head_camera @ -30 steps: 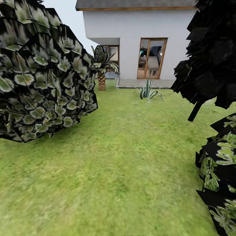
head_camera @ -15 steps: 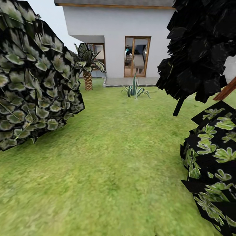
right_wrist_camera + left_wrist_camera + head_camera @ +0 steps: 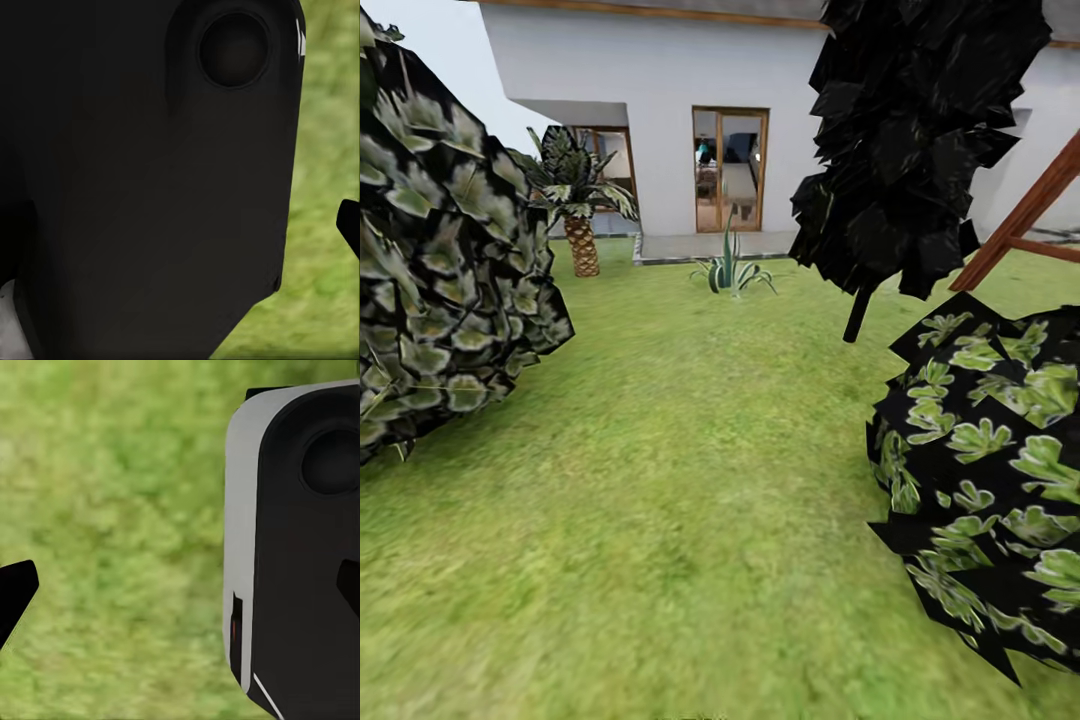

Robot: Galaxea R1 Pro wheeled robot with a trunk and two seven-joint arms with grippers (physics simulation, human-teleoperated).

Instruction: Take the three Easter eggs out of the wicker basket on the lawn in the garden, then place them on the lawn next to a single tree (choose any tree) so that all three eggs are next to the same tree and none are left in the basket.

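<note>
Facing lawn (image 3: 690, 480), leafy bushes (image 3: 445, 270) flanking, house (image 3: 660, 120) beyond

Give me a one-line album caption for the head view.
Green lawn between leafy bushes, leading to a white house with a glass door and a dark tree.

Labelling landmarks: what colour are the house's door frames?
Orange-brown wood on the door frames, against white walls; the head view shows it best.
</note>
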